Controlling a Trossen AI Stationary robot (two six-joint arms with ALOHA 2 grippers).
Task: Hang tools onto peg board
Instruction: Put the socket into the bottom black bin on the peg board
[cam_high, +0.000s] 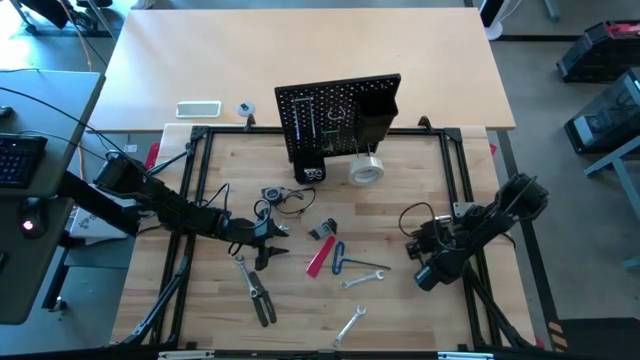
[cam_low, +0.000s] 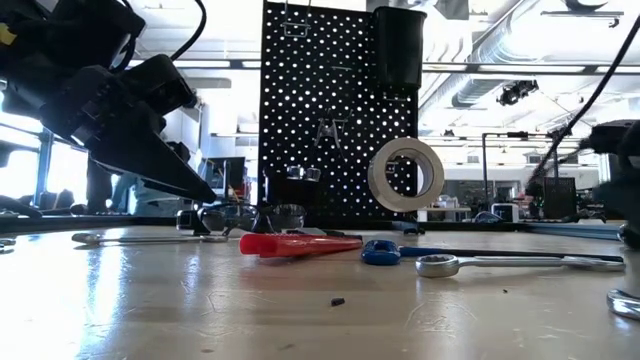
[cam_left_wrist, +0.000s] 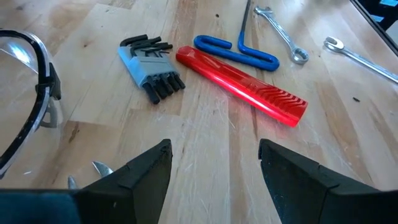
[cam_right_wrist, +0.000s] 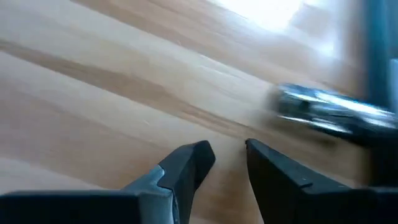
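A: At the back of the bench (cam_high: 420, 200) stands the peg board (cam_high: 325, 110), black and upright, full of small holes, with a black box bin (cam_high: 378, 108) fixed to its upper corner. Can't see inside the bin. A pale tape roll (cam_high: 366, 170) hangs on the board's lower right.

B: And the rest of the tools?

A: Spread mid-bench: red-handled cutter (cam_left_wrist: 242, 85) touching the blue-handled tool (cam_left_wrist: 236, 52), hex keys (cam_left_wrist: 151, 67) just beside those, two silver wrenches (cam_high: 362, 279) nearer the front edge, black-handled pliers (cam_high: 258, 293) front-left. Safety glasses (cam_left_wrist: 31, 93) lie near the hex keys.

B: Arms?

A: Left end effector (cam_left_wrist: 214, 165) is low over bare wood short of the cutter, fingers spread wide, holding nothing. Right end effector (cam_right_wrist: 229, 163) hangs on the right side, fingers only a narrow gap apart, empty. Lots of open wood there.
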